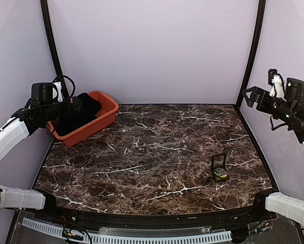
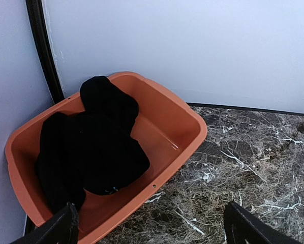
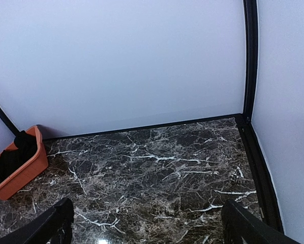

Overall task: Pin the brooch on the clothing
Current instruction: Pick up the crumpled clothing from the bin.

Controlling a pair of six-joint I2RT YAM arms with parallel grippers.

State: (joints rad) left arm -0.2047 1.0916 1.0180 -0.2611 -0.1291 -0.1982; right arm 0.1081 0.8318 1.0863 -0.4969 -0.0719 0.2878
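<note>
The left pincer (image 2: 151, 207) is spread wide, its two black fingertips (image 2: 63, 226) sitting at the bottom corners of its wrist view with nothing between them. Just ahead of it and below stands a rectangular orange plastic tub (image 2: 185, 127). Bundled inside lies the black T-shirt (image 2: 98, 145), crumpled into a heap that fills the part of the tub left of this pincer, with one fold rising above the far rim. From overhead the left pincer (image 1: 77, 107) hangs over the tub (image 1: 105, 113), right at the edge of the black T-shirt (image 1: 83, 116); whether it touches the cloth cannot be told

The right pincer (image 3: 148, 203) gapes just as wide and holds nothing. Overhead, the right pincer (image 1: 246, 96) is raised high at the right side, aimed across a dark brown, white-veined marble tabletop (image 1: 157, 147). Below it, nearer the arm bases and slightly to its left, a small black hinged case (image 1: 219, 166) stands open on the marble. A small round yellow-gold brooch (image 1: 222, 176) lies in its lower half, too tiny to show detail. The case is outside this pincer's own wrist view, where the tub (image 3: 30, 168) and the T-shirt (image 3: 12, 155) show far off to its left. The brooch is well apart from the left pincer, across the table on its right
</note>
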